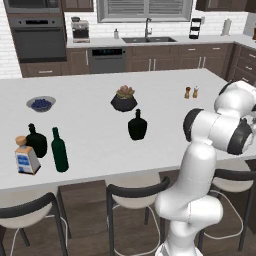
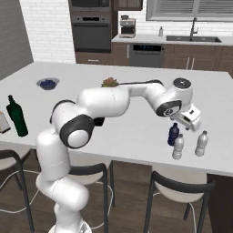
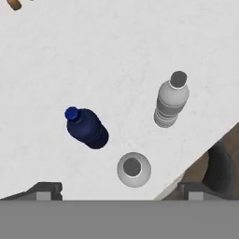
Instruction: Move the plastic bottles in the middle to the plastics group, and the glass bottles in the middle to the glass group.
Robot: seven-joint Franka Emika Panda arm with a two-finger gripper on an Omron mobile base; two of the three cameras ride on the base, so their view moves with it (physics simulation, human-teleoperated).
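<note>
Hand (image 3: 119,193) open, empty, above two clear bottles (image 3: 134,169) (image 3: 171,103) and blue bottle (image 3: 87,128) standing near bench (image 3: 93,56) front edge.

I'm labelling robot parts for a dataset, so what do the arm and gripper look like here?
The arm is glossy white, built of rounded tubular segments with dark grey to black joint rings and caps. The gripper is a white boxy hand; its two small dark fingertips show in the hand view. No cables or markings are visible.
</note>
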